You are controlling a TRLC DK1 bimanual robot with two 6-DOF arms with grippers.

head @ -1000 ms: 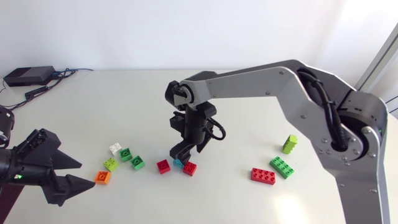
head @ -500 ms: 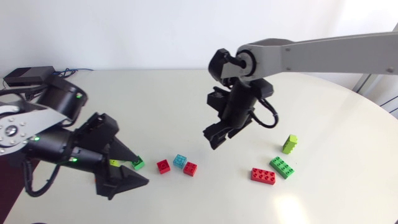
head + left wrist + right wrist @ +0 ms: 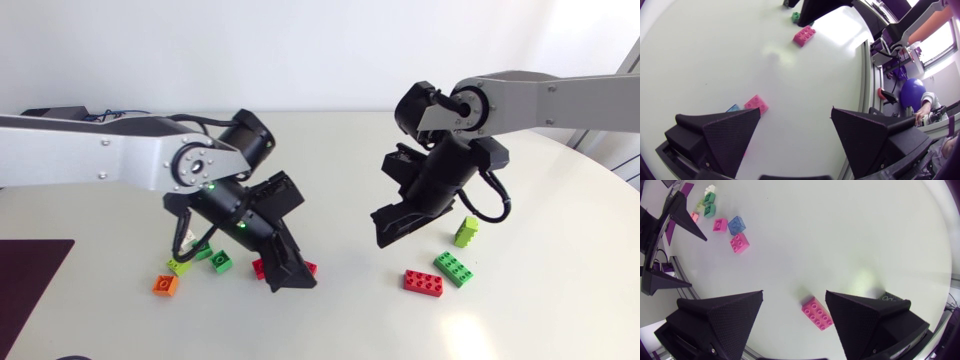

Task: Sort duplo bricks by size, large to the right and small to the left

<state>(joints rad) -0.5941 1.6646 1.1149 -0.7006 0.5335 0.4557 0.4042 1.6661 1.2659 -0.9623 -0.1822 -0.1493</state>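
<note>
Small bricks lie left of centre: orange (image 3: 165,285), lime (image 3: 178,265), two green (image 3: 221,262), and two red (image 3: 258,268), partly covered by my left gripper (image 3: 288,280). It hangs open over them. In the left wrist view a small red brick (image 3: 756,104) and a blue one (image 3: 733,108) sit beside one finger of that gripper (image 3: 796,110). My right gripper (image 3: 392,232) is open above the table, left of a large red brick (image 3: 423,282), a large green brick (image 3: 454,268) and an upright lime brick (image 3: 466,231). The large red brick (image 3: 816,313) lies just ahead of the right gripper (image 3: 794,294).
A dark mat (image 3: 30,265) covers the table's left front corner. The table's curved edge (image 3: 600,190) runs along the right.
My left arm has swung in from the left front edge to above the small bricks. My right arm has lifted and moved right, away from the small bricks towards the large ones.
</note>
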